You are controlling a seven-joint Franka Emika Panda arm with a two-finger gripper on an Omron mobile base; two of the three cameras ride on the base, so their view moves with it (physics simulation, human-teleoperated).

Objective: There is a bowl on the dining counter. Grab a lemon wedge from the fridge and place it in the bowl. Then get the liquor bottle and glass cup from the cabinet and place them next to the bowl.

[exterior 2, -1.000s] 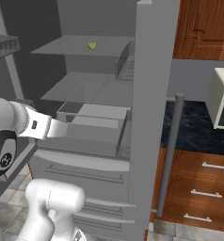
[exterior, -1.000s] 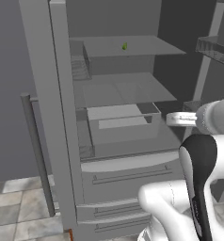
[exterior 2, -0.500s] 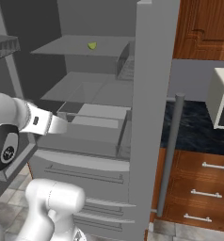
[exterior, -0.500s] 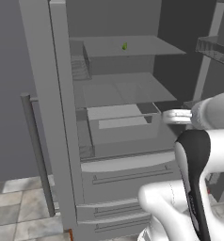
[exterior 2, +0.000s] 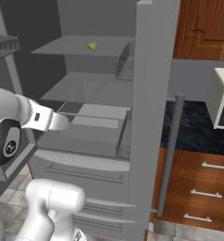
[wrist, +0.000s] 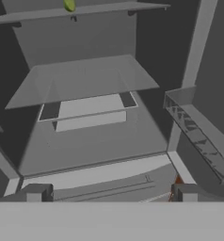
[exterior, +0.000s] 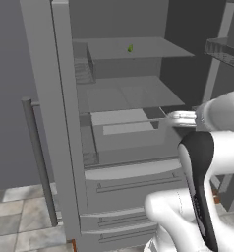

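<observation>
The tiny yellowish-green lemon wedge [exterior: 130, 48] lies alone on the top grey shelf [exterior: 153, 49] of the tall grey fridge [exterior 2: 151, 94], whose doors stand open. It is probably very light, soft and a little slippery, so it should be pinched gently across its thicker middle, coming from above. The pincer [wrist: 109, 193] is wide open and empty, well below the wedge, in front of the fridge's lower shelf [wrist: 85, 80]. It must rise first.

White rounded arm links [exterior: 222, 152] — glossy, black joint bands, round black cap [exterior 2: 5, 142]
</observation>
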